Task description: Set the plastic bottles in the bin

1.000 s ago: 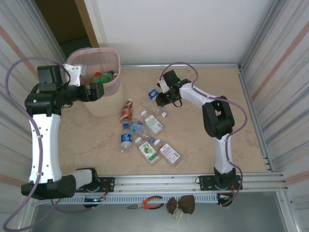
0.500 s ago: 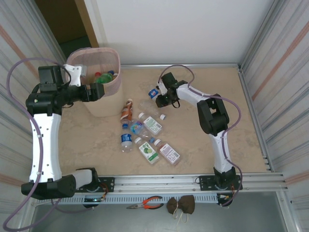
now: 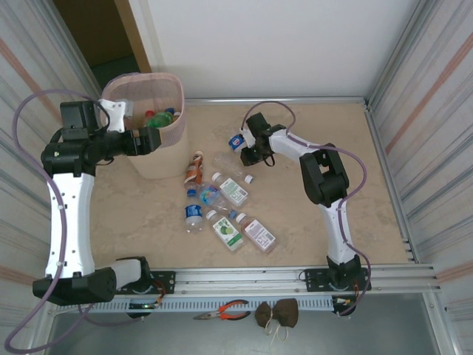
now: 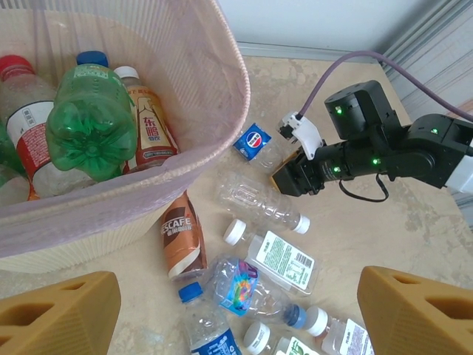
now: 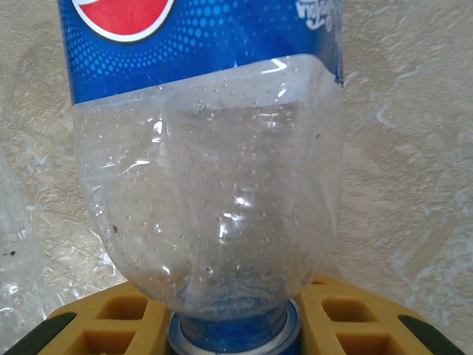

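Bottle (image 5: 211, 185) clear, crumpled, blue-labelled

Tabletop (image 3: 310, 214): beige marble-look sheet, matte, faint veining. Back wall (image 3: 281, 44): plain white. Left side panel (image 3: 22, 81) and right side panel (image 3: 436, 89): corrugated grey metal, faint reddish stripe on each. Brown wooden door (image 3: 100, 29) beyond far-left corner, dark gap beside it. Aluminium rail (image 3: 244, 277) along near edge of tabletop. Grey ledge (image 3: 414, 325) below rail; red-handled pliers (image 3: 222, 310) and brown bundle (image 3: 277, 314) lying on it, just beside each other. Light even, diffuse; shadows soft.
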